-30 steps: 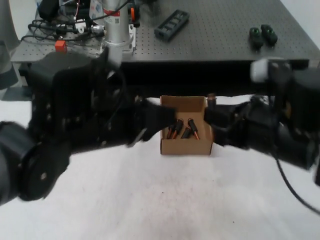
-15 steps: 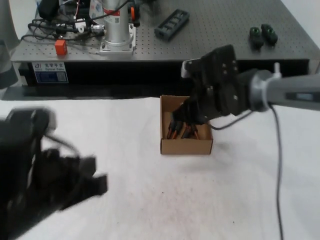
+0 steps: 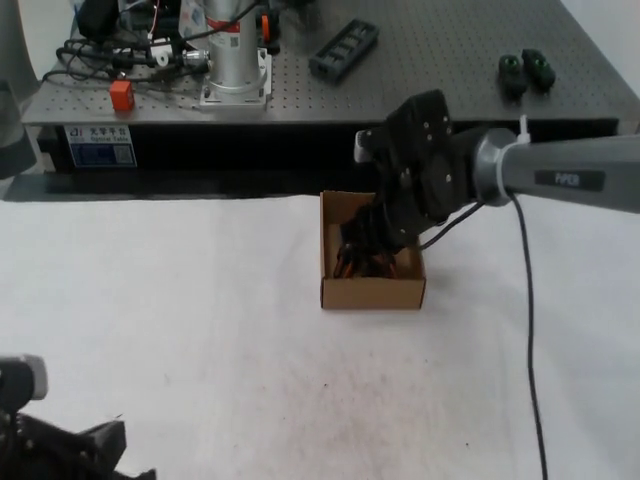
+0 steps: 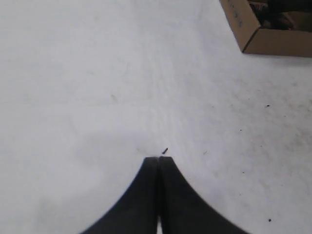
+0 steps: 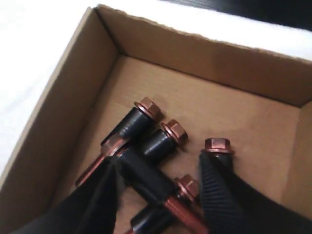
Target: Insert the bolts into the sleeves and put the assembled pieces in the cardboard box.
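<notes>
The cardboard box [image 3: 370, 290] stands mid-bench on the white cloth. In the right wrist view, the cardboard box [image 5: 73, 97] holds several copper bolts set in black sleeves. My right gripper [image 3: 378, 238] hangs inside the box from the right. In its wrist view my right gripper [image 5: 163, 161] stands open, its fingers [image 5: 222, 190] on either side of one assembled piece [image 5: 144, 178] lying on the box floor. My left gripper [image 4: 158, 163] is shut and holds nothing, low over bare cloth at the near left [image 3: 70, 445]. A corner of the box [image 4: 265, 41] shows far from it.
A dark perforated table [image 3: 420, 70] runs behind the cloth, carrying a metal post [image 3: 232, 50], cables, an orange block [image 3: 121, 92], a dark tray [image 3: 343, 48] and two black-green parts [image 3: 525, 70]. White cloth [image 3: 250, 350] lies open around the box.
The left arm has drawn back from beside the box to the near-left corner. The right arm has swung over the box and dipped its gripper into it.
</notes>
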